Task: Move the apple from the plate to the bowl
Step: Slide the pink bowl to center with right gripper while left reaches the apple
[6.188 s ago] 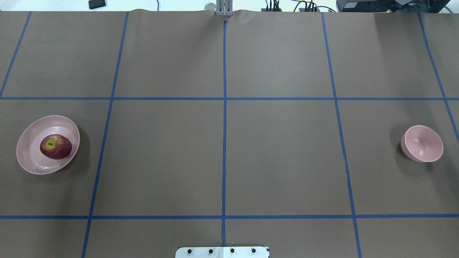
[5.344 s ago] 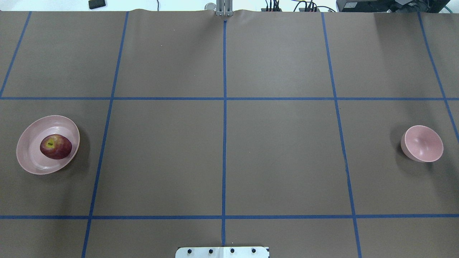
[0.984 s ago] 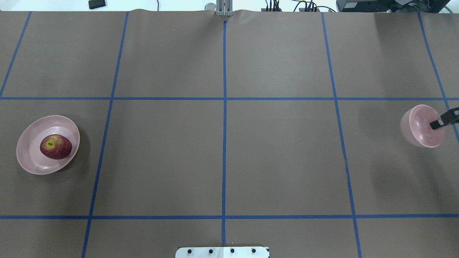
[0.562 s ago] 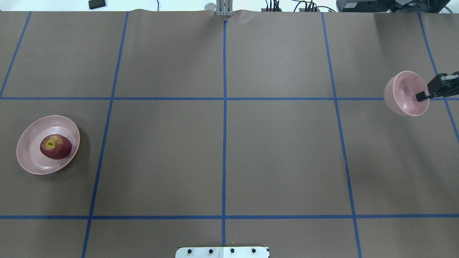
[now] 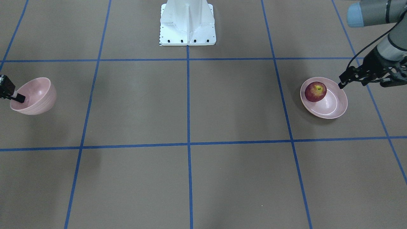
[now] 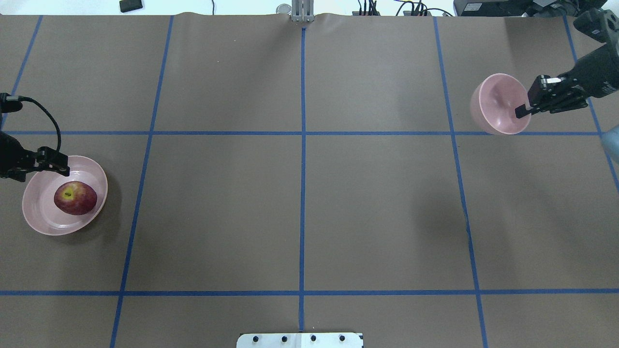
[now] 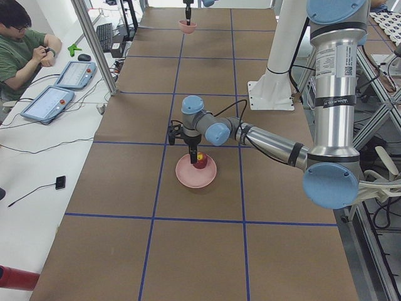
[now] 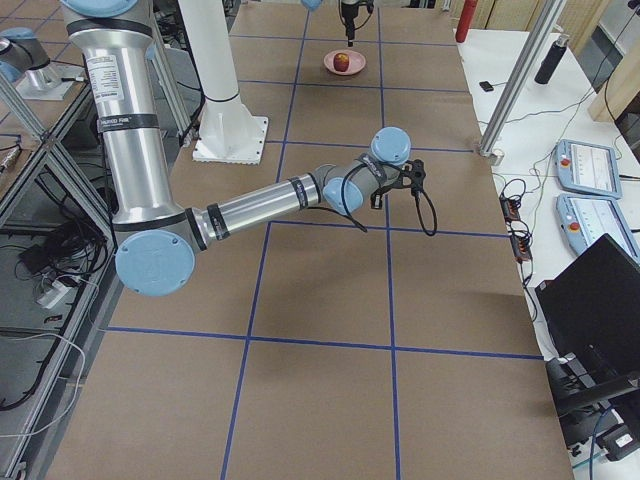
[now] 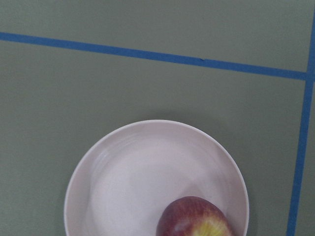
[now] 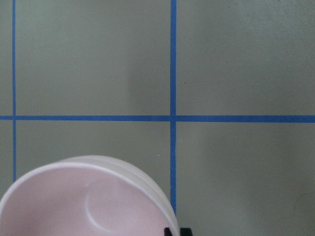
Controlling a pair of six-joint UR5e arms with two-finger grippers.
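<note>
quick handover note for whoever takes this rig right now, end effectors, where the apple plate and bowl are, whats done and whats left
Right end effector: shut on the bowl, pinching its rim with one finger inside. The bowl looks raised off the table, on the robot's right side.
Left end effector: hovers over the edge of the plate and holds nothing. It is open.
The apple lies on the plate, stem hollow up, on the robot's left side.
Done: bowl grasped.
Left: grasp the apple, lift it off the plate and put it in the bowl.
</note>
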